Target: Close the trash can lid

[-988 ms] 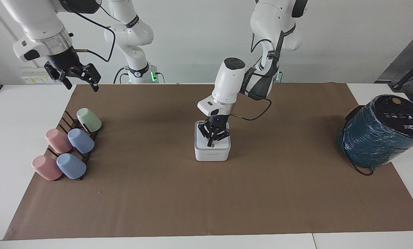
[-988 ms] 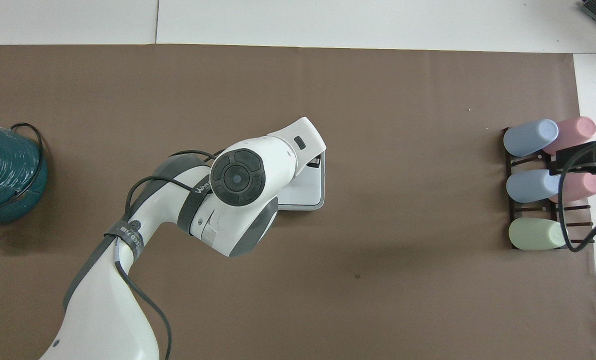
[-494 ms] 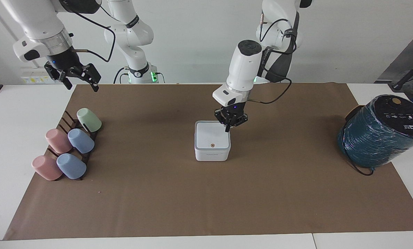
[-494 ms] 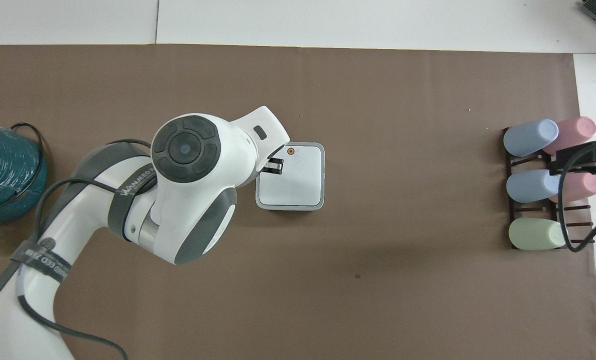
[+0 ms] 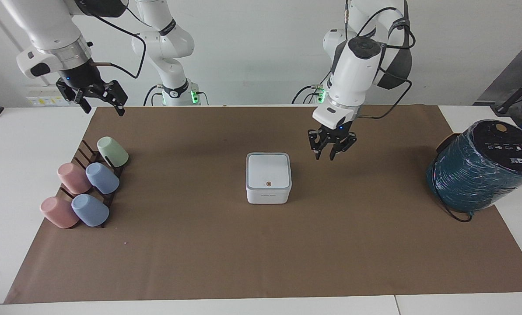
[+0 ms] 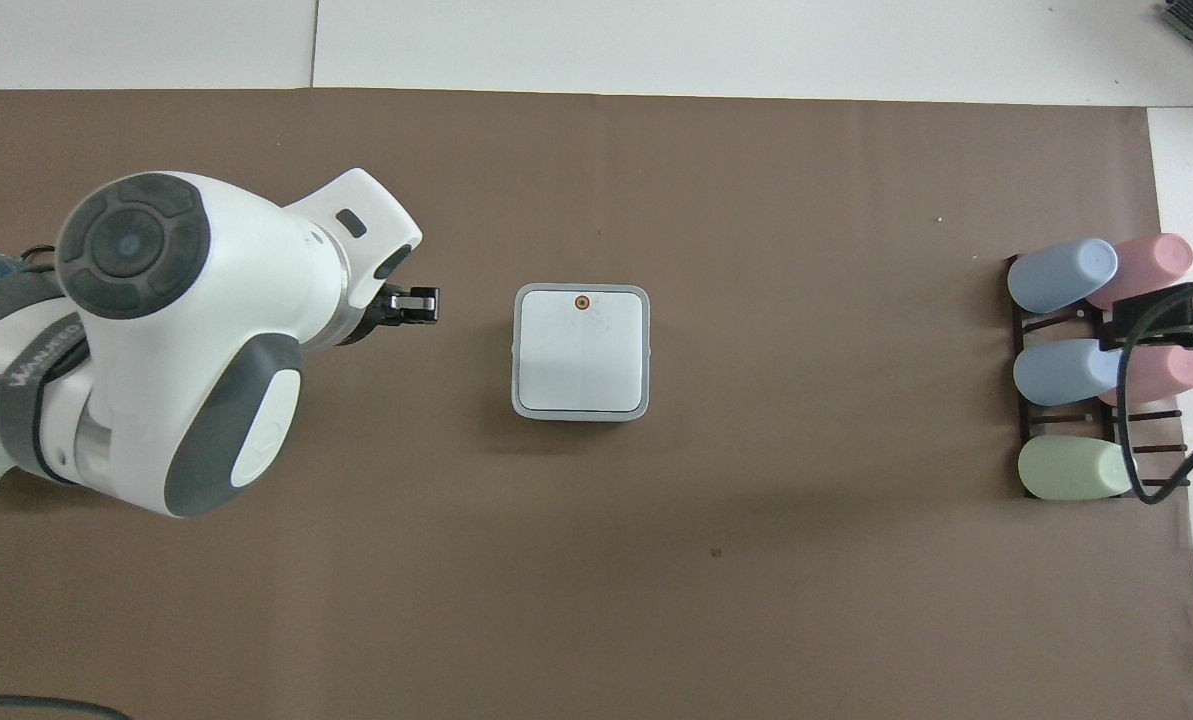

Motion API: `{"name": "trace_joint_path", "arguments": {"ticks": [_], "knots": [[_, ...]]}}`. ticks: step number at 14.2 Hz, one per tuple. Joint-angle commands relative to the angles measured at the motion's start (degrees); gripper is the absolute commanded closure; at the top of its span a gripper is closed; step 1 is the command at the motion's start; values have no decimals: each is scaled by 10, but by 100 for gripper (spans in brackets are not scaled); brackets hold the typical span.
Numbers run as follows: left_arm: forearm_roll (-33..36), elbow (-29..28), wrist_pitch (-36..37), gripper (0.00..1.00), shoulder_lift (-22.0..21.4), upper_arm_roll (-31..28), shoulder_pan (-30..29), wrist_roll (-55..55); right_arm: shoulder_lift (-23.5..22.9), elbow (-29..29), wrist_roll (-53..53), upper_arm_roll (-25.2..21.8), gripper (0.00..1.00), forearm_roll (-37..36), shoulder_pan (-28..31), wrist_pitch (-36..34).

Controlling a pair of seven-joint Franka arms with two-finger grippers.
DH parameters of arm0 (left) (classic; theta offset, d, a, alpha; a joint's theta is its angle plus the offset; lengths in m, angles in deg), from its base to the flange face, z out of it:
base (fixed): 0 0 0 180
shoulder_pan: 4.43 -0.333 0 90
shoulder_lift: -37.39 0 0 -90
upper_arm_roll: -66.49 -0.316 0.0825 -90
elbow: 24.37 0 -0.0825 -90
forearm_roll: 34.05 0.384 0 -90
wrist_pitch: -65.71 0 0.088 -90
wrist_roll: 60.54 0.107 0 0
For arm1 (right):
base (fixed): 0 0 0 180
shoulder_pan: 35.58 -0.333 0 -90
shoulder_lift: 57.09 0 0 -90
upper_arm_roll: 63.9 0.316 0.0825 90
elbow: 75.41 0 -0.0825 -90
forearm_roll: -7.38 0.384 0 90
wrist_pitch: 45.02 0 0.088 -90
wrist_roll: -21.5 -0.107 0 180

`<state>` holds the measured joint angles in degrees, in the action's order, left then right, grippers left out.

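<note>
The trash can is a small white cube with a grey rim band in the middle of the brown mat; it also shows in the overhead view. Its lid lies flat and shut on top, orange dot facing up. My left gripper hangs open and empty over the mat beside the trash can, toward the left arm's end, clear of it; it also shows in the overhead view. My right gripper waits open and empty, raised over the mat's corner at the right arm's end.
A dark rack with several pastel cups on their sides sits at the right arm's end. A large teal-wrapped cylinder with a black top stands at the left arm's end. The brown mat covers the table.
My left gripper has lifted off the lid and swung back toward the left arm's end of the table. The lid stays flat on the trash can. The right arm has not moved.
</note>
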<state>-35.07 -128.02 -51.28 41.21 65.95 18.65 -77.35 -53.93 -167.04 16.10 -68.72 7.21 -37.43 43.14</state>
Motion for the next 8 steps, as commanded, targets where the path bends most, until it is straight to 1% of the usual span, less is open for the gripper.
{"name": "trace_joint_path", "arguments": {"ticks": [1, 3, 4, 8], "knots": [[13, -16, 26, 0, -45, 6, -45, 33, 9, -7, 14, 3, 0, -1, 4, 1], [12, -11, 46, 0, -59, 5, -75, 83, 9, -7, 14, 3, 0, -1, 4, 1], [11, 0, 60, 0, -62, 5, -88, 106, 9, -7, 14, 3, 0, -1, 4, 1], [8, 88, 155, 0, -58, 4, -139, 187, 9, -7, 14, 4, 0, -1, 4, 1]]}}
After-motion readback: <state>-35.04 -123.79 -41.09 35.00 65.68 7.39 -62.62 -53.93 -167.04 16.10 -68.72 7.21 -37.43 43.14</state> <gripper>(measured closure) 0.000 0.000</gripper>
